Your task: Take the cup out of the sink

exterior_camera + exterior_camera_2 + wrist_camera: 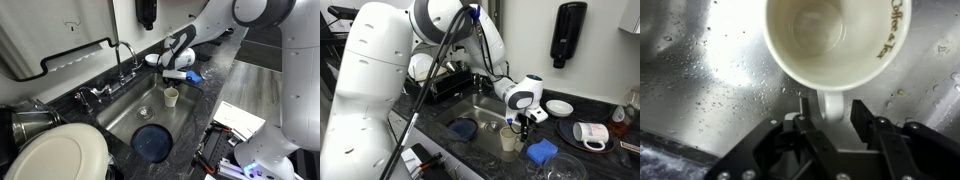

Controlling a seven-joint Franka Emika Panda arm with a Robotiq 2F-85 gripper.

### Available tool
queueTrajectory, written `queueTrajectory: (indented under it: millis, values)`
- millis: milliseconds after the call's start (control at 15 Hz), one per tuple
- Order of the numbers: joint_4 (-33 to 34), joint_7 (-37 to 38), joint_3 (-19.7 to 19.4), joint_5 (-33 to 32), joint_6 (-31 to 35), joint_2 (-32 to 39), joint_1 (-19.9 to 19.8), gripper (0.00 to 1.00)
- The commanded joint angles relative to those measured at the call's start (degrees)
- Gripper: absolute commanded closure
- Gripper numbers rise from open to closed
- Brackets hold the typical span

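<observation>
Black fingers [872,125] of the end effector [835,118] are filling the bottom edge of the wrist view. They are standing on both sides of a pale strip that is running down from the cup [835,40]. This strip is reading as the cup's handle. The jaws are standing about half open and still closing, not yet clamped on it.

The cup is occupying the upper centre of the wrist view. Its mouth is facing the camera, it is showing empty, and lettering is running inside the rim at the right. In an exterior view the cup [171,96] is sitting inside the sink [120,125], right of frame centre and directly below the end effector. Its base is touching the steel floor.

Handling judgement: the cup is looking like glazed ceramic, so it is likely behaving as a light, rigid and breakable item. Droplets are lying on the steel, so the glaze is probably slippery. A hold on the handle will sit off centre, so the body is liable to swing or tilt. A straight vertical lift, clearing the basin wall, is advisable.

Further out, a blue sponge [192,76] is lying on the desk [212,92] just beside the end effector. A faucet [125,55] is standing at upper centre. A dark blue round item [152,142] is lying in the basin at lower centre.
</observation>
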Motion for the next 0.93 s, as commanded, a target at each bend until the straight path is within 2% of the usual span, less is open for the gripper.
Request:
queueTrajectory:
  millis: [0,133,200,333,867]
  values:
    - [1.37,0.05,-0.37,1.33,-0.88,1.19,0.34,0.83]
    - [1.28,0.17,-0.36,1.35,-0.76,1.19,0.37,0.97]
    - [1.25,0.28,-0.39,1.3,-0.78,1.16,0.44,0.99]
    - [1.13,0.45,-0.47,1.19,-0.98,0.93,0.54,0.96]
    - [-0.1,4.35,-2.49,-1.03,-4.51,-2.24,3.04,0.96]
